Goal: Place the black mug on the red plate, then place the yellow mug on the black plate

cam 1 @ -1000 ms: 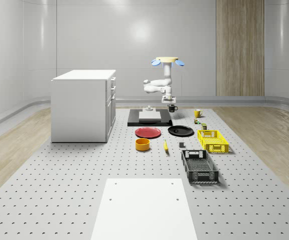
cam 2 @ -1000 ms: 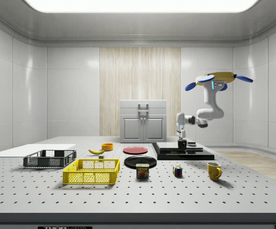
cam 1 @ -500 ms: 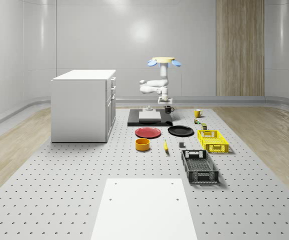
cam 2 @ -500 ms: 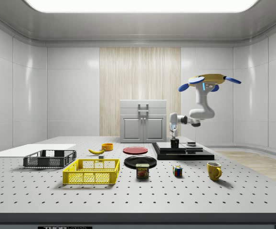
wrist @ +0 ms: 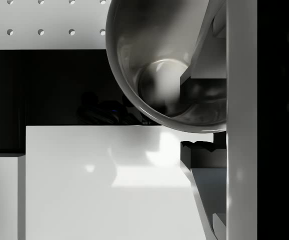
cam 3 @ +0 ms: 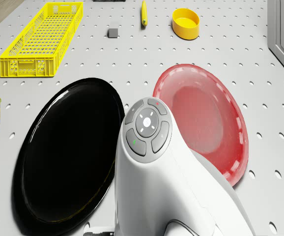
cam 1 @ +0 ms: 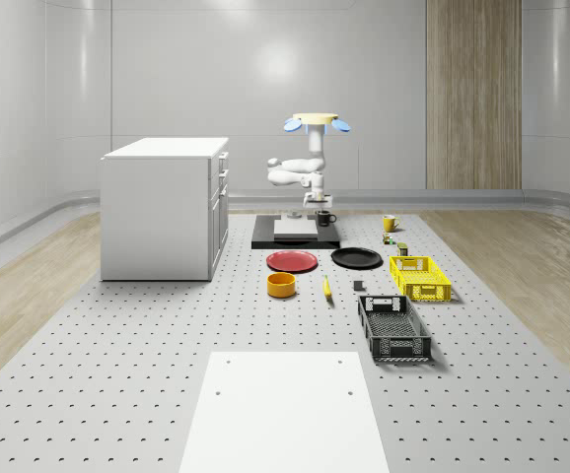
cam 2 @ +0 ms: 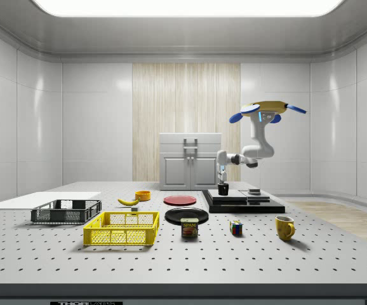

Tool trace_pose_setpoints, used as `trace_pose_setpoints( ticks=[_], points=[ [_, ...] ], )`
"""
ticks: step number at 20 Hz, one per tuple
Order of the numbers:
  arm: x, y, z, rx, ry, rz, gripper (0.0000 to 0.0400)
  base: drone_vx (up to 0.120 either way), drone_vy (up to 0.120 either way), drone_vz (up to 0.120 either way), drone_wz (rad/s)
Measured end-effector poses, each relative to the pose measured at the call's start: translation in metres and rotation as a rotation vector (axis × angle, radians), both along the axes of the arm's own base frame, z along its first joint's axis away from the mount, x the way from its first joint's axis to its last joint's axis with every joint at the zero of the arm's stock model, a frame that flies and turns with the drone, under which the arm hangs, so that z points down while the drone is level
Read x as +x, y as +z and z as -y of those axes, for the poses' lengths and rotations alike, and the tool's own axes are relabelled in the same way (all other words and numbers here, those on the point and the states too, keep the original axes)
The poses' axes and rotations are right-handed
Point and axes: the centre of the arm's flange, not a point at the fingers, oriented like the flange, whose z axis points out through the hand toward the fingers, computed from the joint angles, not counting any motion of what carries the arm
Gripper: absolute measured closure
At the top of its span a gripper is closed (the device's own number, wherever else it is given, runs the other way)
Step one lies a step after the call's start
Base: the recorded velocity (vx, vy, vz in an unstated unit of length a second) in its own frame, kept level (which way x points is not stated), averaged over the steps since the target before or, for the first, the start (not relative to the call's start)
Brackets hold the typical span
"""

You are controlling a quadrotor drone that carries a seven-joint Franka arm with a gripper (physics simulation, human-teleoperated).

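Black mug (cam 1: 325, 218) clamped in my gripper (cam 2: 222, 182), held just above the black platform (cam 2: 244, 205), short of red plate (cam 1: 293, 261). My drone (cam 1: 312, 121) hovers over the platform. Yellow mug (cam 2: 284, 227) on table, well apart from black plate (cam 1: 356, 258).

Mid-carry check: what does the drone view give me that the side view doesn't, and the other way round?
Drone view alone: looking down past the arm's wrist, the red plate and black plate lie side by side under the drone.

Side view alone: the drone hovers above the dark platform, the gripper holds the black mug off the table, and the yellow mug stands apart.

Both: both plates, the yellow crate, the yellow bowl.
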Motion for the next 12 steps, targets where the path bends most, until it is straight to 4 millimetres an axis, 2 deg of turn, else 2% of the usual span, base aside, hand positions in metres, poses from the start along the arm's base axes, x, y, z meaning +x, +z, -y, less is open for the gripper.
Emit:
trace_pose_setpoints(
  ticks=[12],
  points=[
    [0.0,0.0,0.0,0.0,0.0,0.0,0.029,0.12,-0.12,0.0,0.0]
  ],
)
